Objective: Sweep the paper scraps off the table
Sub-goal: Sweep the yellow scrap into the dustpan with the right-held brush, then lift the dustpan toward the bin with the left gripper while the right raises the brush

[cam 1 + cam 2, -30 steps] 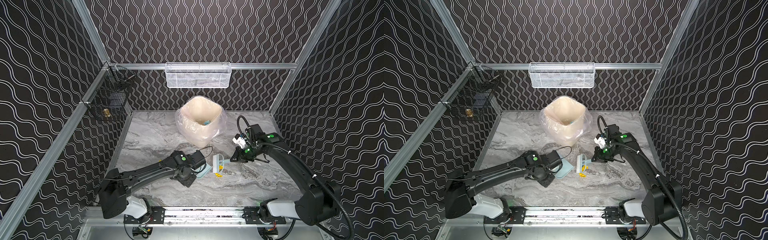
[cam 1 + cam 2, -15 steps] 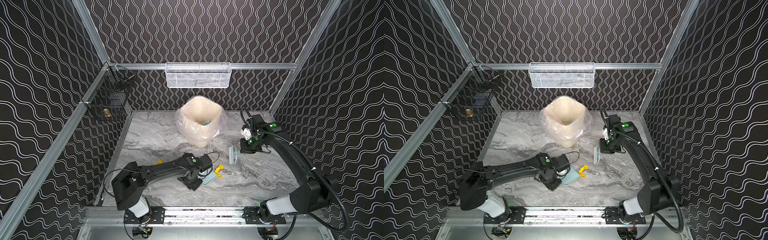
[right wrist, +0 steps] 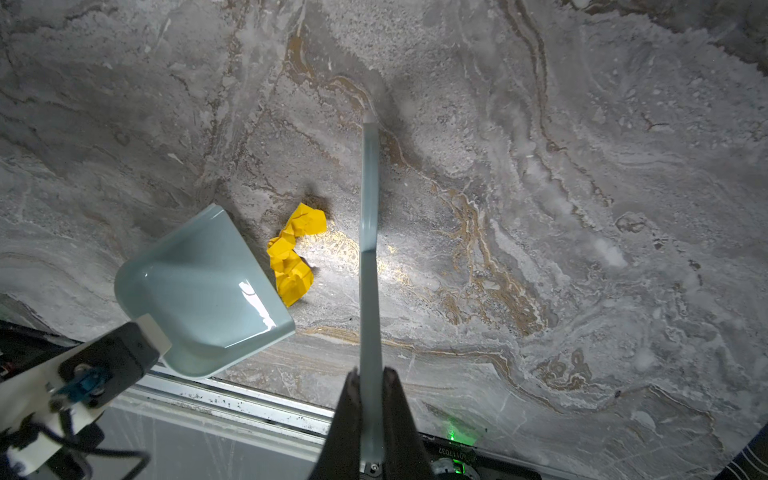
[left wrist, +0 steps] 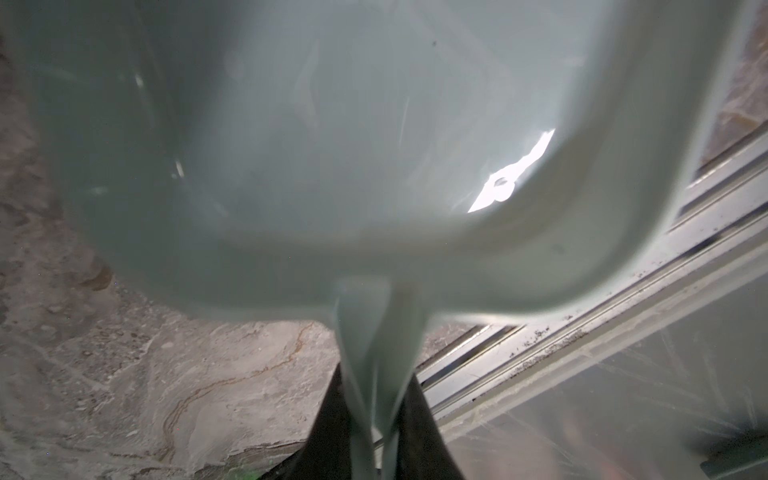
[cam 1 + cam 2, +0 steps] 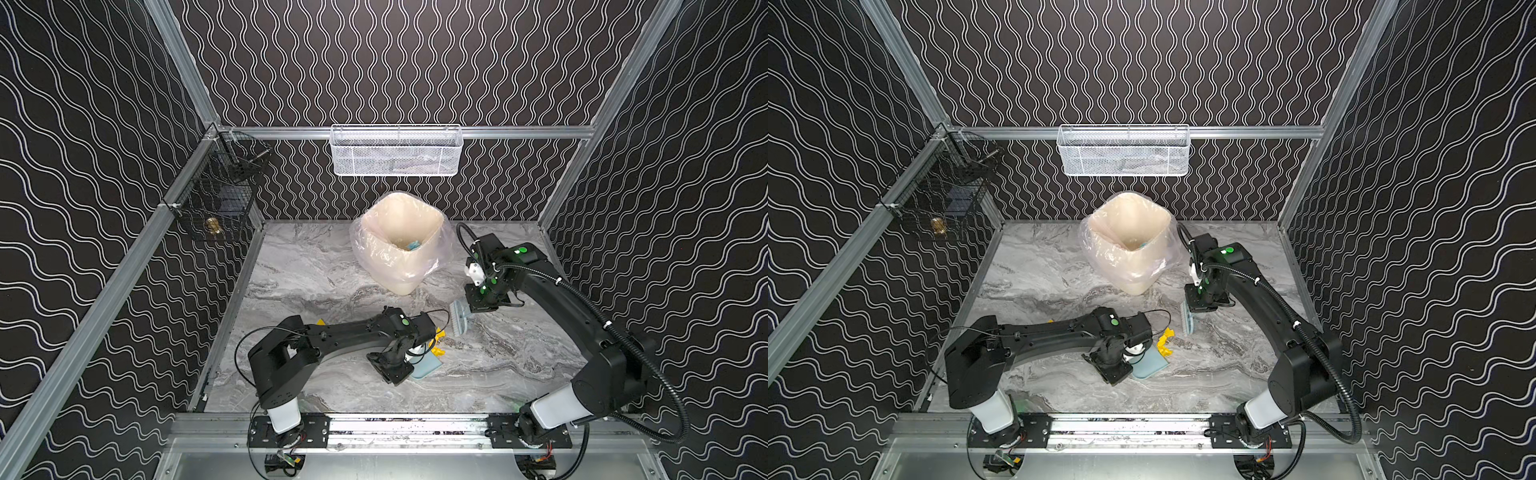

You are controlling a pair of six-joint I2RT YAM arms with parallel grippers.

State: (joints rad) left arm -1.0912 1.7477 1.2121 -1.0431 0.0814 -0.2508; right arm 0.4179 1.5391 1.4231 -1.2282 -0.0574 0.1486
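A crumpled yellow paper scrap (image 3: 293,253) lies on the marble surface (image 3: 540,208) between dustpan (image 3: 203,291) lip and brush (image 3: 369,249). Featherlight and springy, it would likely skitter, so it wants sweeping, not pinching. The left hand (image 4: 374,424) clamps the dustpan handle, the right hand (image 3: 371,407) the brush handle.

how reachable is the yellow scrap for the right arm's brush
Probably reachable: the brush in the right gripper is close beside the yellow scrap, only bare table between them, and the dustpan waits on the scrap's far side.
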